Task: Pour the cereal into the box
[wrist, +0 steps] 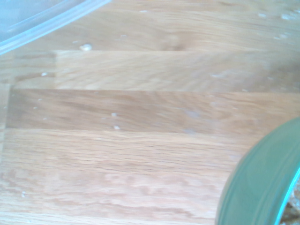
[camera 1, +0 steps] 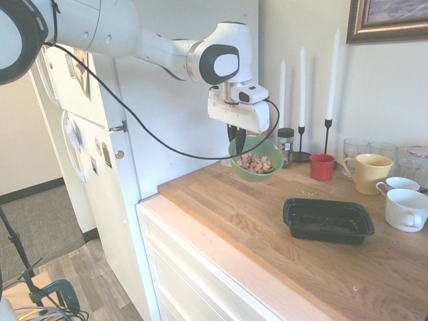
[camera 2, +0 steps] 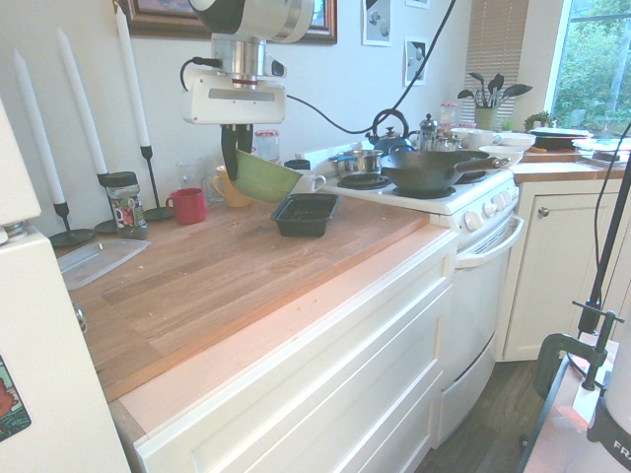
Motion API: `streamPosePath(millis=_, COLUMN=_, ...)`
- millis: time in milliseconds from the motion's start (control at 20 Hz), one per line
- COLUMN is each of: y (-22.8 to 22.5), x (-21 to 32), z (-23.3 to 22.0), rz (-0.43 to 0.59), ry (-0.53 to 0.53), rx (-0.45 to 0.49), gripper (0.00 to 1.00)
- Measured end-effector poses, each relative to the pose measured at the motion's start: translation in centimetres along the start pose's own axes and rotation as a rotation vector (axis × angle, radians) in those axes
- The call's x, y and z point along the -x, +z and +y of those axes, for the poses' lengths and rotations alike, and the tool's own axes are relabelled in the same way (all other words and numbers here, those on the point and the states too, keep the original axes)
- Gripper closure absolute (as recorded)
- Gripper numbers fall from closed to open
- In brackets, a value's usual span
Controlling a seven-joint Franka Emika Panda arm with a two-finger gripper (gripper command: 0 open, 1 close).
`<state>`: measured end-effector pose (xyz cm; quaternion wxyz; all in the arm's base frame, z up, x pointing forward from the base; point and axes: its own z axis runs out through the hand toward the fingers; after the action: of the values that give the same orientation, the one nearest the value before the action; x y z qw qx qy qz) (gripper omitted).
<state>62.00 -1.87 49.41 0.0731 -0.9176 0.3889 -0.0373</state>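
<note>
Cereal (camera 1: 255, 163) in green bowl (camera 1: 257, 175), first exterior view; end effector (camera 1: 238, 152) grasping bowl rim above desk (camera 1: 241, 210), black box (camera 1: 328, 221) on desk. Second exterior view: bowl tilted, near box. Wrist view: bowl edge, partial.

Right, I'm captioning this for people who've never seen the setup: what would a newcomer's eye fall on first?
Probably the green bowl of tan cereal, held up off the counter by the arm's tool. Next, perhaps, the three tall white candles against the wall, and the glossy black box lower down on the wooden counter.
</note>
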Motion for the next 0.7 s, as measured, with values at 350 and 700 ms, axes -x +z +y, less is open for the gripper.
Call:
streamPosePath(millis=350, y=-0.1, x=-5.7, z=5.0, rz=-0.11, ry=0.032, rx=-0.115, gripper=1.0)
streamPosePath(millis=700, y=0.8, x=-12.7, z=7.9, rz=-0.249, ry=0.018, rx=-0.231, gripper=1.0)
